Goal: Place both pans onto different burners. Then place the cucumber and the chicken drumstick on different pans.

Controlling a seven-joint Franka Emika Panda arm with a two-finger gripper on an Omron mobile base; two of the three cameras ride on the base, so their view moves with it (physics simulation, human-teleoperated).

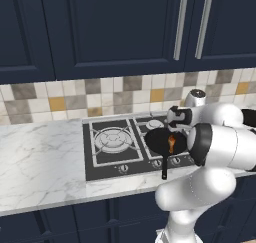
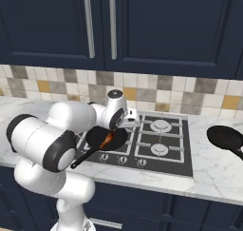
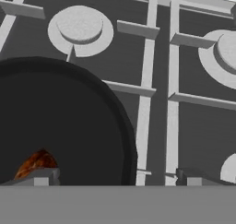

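A: Drumstick, the small orange-brown chicken piece [image 2: 107, 139], lies in the round matte-black frying pan [image 2: 105, 138] on the cooktop's front burner on the arm's side. Two-finger gripper [image 3: 115, 176] hangs just above it, jaws fully spread, holding nothing.

B: So that pan's done?

A: Looks so. Second matte-black pan [image 2: 227, 139] sits on the white marble counter [image 2: 28, 106] right of the black gas cooktop [image 2: 161, 164], not on a burner. Cucumber: can't find it.

B: Next step advice?

A: Lift straight up so the fingers clear the rim, then take the other pan by its thin handle and centre it over a free silver burner ring [image 2: 160, 125].

B: Surroundings?

A: Navy cabinets [image 2: 166, 30] above, beige-grey mosaic tile backsplash [image 2: 190, 90] behind.
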